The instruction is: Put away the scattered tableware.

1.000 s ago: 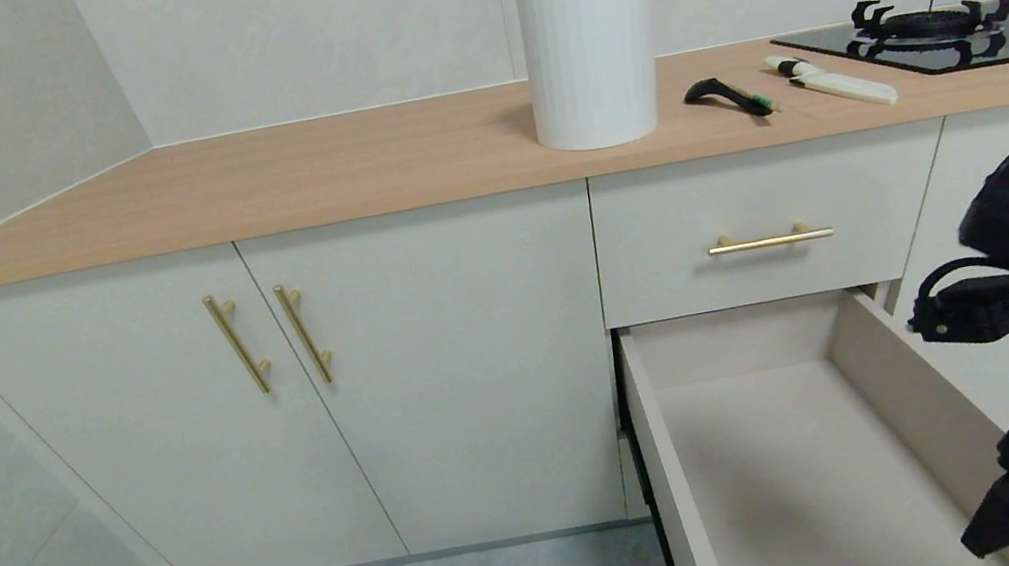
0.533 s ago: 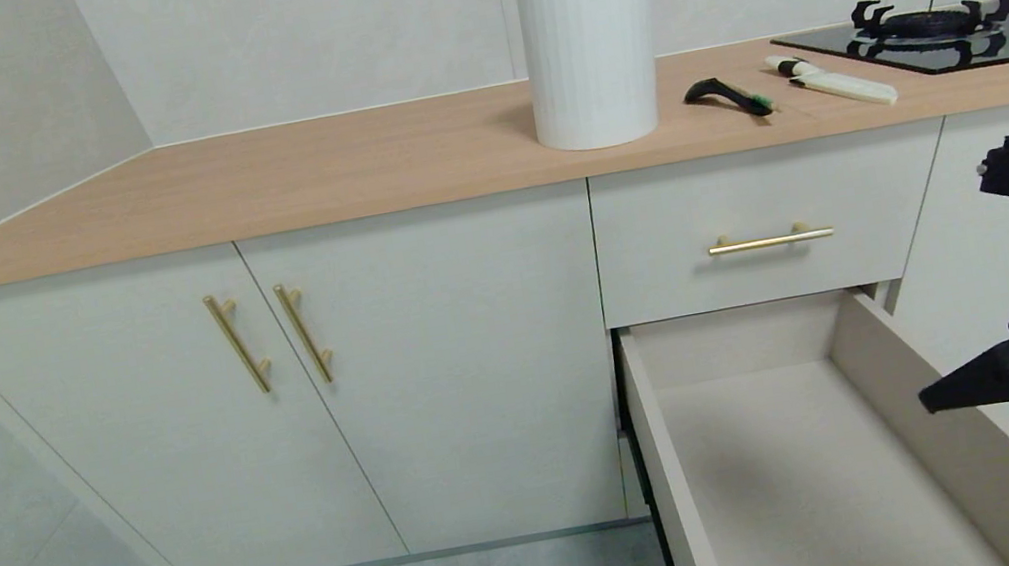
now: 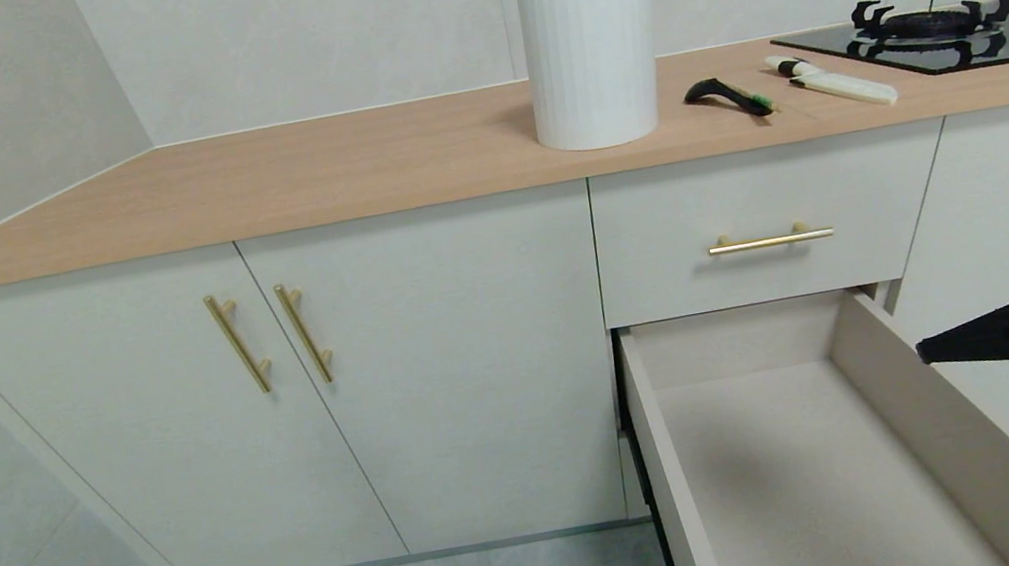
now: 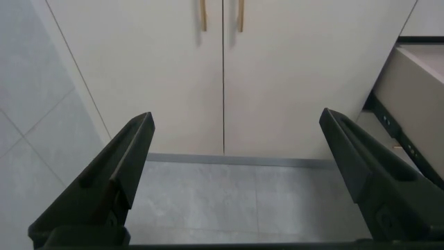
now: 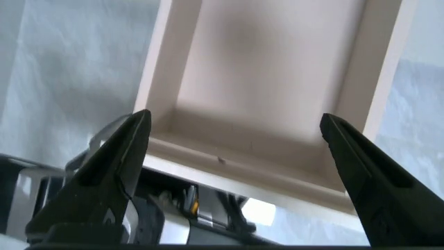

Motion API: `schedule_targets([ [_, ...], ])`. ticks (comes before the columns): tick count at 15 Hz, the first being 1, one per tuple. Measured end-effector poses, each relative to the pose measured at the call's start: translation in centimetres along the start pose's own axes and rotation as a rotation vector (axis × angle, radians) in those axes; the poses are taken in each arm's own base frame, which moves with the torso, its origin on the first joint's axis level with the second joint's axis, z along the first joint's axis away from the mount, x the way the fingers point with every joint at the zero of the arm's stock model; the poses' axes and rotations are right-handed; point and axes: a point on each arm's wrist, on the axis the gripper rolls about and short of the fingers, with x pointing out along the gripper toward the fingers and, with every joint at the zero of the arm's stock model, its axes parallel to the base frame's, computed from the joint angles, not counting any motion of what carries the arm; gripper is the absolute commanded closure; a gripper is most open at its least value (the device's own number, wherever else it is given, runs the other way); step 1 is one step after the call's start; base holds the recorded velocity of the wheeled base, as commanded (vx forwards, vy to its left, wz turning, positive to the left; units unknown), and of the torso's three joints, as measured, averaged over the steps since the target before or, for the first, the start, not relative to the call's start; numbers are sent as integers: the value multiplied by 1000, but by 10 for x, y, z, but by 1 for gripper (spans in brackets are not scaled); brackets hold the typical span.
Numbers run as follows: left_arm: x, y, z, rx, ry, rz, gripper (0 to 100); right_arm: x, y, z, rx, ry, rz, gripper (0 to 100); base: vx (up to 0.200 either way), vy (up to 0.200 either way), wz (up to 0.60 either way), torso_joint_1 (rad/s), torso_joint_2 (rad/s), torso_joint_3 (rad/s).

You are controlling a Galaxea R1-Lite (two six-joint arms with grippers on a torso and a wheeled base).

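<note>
Right gripper (image 5: 232, 132): jaws spread wide, nothing between them. It hangs beside the right wall of the pulled-out drawer (image 3: 778, 473), one dark finger (image 3: 979, 337) pointing level towards that wall. From the wrist, the drawer's pale bottom lies between the two fingers.

Left gripper (image 4: 236, 119): jaws likewise spread wide and holding nothing. It is held low and faces the two cupboard doors (image 4: 223, 62) and the grey floor (image 4: 229, 201) at their foot. One corner of the drawer shows at the side.

Drawer: the lower of two under the counter (image 3: 295, 174), drawn well out. The upper drawer (image 3: 659, 238) above it is shut and has a brass bar handle (image 3: 769, 240).

Tableware: a black tool (image 3: 726, 96) with a green tip and a white knife (image 3: 832, 79) lie just beside each other on the counter, above the upper drawer and well apart from both grippers. They sit between a tall white ribbed canister (image 3: 592, 41), which stands upright, and the black hob (image 3: 931, 33).

Doors: to the left of the drawers, shut, each with a brass handle.
</note>
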Motion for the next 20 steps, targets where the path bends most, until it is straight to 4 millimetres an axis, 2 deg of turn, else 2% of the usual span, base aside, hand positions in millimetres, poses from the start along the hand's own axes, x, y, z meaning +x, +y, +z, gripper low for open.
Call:
schedule_targets([
  [5, 0, 0, 0, 1, 0, 0, 0, -2, 0, -1, 0, -50, 8, 0, 0, 0, 0, 0, 0, 0],
  [9, 0, 0, 0, 0, 1, 0, 0, -13, -1, -4, 0, -83, 13, 0, 0, 0, 0, 30, -234, -301],
  [15, 0, 0, 0, 0, 0, 1, 0, -15, -1, -4, 0, -99, 16, 0, 0, 0, 0, 99, -506, -342],
  [17, 0, 0, 0, 0, 0, 1, 0, -12, 0, 2, -6, -137, 21, 0, 0, 0, 0, 141, -471, -322],
  [20, 0, 0, 0, 0, 0, 0, 0, 8, -4, 26, -38, -229, -3, 0, 0, 0, 0, 162, -473, -320],
])
